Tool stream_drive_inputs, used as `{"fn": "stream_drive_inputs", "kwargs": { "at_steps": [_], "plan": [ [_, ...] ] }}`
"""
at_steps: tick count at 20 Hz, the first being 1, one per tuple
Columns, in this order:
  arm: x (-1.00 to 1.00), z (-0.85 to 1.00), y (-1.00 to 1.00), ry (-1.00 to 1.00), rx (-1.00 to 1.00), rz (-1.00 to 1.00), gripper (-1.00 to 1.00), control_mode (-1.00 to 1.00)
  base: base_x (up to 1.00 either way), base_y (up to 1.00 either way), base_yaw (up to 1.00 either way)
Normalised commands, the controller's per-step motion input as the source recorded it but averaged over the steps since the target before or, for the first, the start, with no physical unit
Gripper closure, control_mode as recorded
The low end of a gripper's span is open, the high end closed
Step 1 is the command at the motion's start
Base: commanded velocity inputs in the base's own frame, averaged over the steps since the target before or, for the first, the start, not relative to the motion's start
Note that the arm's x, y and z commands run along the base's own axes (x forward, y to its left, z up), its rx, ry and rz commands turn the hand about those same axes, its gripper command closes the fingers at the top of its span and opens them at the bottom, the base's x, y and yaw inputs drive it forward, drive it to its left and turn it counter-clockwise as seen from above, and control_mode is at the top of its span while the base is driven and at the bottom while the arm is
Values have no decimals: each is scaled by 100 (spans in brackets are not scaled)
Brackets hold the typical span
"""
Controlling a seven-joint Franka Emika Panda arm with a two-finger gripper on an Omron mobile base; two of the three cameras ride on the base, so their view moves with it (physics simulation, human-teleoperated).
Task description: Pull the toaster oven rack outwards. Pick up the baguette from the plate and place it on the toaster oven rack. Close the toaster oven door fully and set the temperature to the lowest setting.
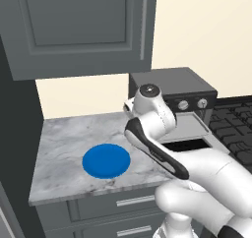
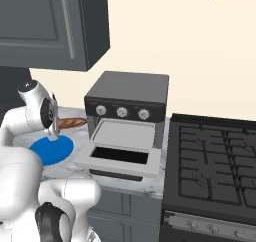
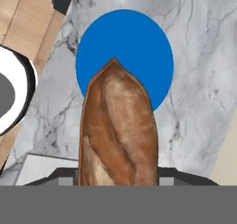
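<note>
The brown baguette (image 3: 118, 130) fills the hand view, sticking out from between my gripper's (image 3: 118, 177) jaws, which are shut on it. It hangs above the bare blue plate (image 3: 125, 47) on the marble counter. From the right base view, the gripper (image 2: 53, 131) holds the baguette (image 2: 71, 122) over the plate (image 2: 52, 150), left of the toaster oven (image 2: 127, 93). The toaster oven door (image 2: 122, 160) lies folded down, and the light-grey rack (image 2: 122, 132) sticks out over it. In the left base view my arm covers the hand; the plate (image 1: 106, 161) and oven (image 1: 172, 83) show.
A black stovetop (image 2: 215, 156) stands right of the oven. Dark upper cabinets (image 2: 45, 26) hang over the counter (image 1: 61, 133). Drawers (image 1: 133, 201) run under the counter's front edge.
</note>
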Motion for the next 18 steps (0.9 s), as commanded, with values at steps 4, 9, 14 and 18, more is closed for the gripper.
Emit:
{"fn": "stream_drive_inputs", "kwargs": {
  "at_steps": [4,9,14,18],
  "plan": [
    [0,3,-70,-6,22,0,100,-100,0,0,0],
    [0,4,-56,-1,11,0,100,-100,0,0,0],
    [0,2,-49,0,0,-1,100,-100,0,0,0],
    [0,0,-43,0,0,0,100,-100,0,0,0]
  ]
}}
